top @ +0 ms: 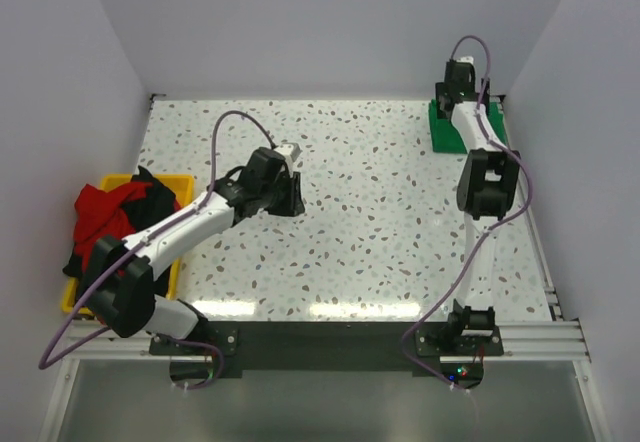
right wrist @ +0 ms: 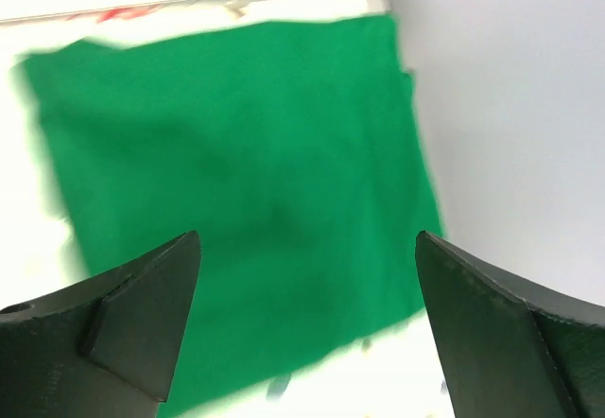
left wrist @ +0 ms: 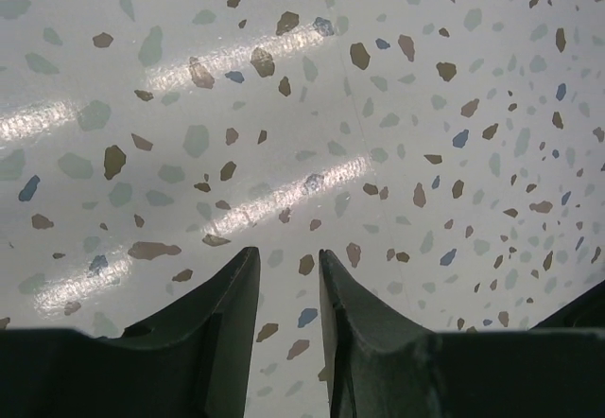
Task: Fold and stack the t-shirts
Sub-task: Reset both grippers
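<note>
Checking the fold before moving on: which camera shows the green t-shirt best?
Right wrist: the green t-shirt fills the frame as a flat rectangle, though blurred. Top external shows only a small patch at the far right corner, partly hidden by the right arm. Left wrist shows only table.

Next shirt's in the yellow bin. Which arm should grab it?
Left. The yellow bin with the red shirt sits beside the left arm; the right gripper is at the far right corner, over the green shirt.
</note>
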You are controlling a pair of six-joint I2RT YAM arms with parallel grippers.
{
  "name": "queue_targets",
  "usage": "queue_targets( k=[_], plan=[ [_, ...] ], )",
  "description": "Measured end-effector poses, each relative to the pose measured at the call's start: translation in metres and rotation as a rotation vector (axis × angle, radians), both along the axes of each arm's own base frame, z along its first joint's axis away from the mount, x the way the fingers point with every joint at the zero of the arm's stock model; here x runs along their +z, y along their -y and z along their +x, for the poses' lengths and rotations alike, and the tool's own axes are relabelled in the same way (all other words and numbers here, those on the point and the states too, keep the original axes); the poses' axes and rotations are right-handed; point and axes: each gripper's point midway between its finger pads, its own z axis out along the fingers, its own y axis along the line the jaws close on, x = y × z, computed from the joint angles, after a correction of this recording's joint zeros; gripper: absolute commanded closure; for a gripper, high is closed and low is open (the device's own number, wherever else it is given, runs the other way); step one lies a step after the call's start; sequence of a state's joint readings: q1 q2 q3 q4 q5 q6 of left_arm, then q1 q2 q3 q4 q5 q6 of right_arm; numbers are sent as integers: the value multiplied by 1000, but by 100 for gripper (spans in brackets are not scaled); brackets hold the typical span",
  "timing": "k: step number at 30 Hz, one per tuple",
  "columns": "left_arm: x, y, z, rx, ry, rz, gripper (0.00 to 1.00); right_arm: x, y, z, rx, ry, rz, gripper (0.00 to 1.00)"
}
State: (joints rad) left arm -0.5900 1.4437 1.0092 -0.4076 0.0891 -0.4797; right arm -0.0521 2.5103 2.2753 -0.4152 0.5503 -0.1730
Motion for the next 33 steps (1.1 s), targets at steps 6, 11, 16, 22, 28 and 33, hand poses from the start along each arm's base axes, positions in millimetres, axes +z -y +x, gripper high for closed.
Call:
queue_targets(
  k=[6,11,16,22,28,33],
  plan=[
    [26,-6,3,32,75,-23,62,65,-106,-49,118,69,132,1],
    [41,-21,4,80,134,-20,59,115,-181,-117,241,166,318,1],
    [53,-40,-1,132,194,-12,58,102,-201,-205,268,174,494,1],
    [54,-58,-13,169,234,-7,58,27,-224,-310,302,3,631,1],
    [33,-72,-24,190,218,30,57,35,-225,-351,344,23,696,1],
    [34,-75,-27,210,225,17,57,51,-235,-354,387,39,751,1]
  ],
)
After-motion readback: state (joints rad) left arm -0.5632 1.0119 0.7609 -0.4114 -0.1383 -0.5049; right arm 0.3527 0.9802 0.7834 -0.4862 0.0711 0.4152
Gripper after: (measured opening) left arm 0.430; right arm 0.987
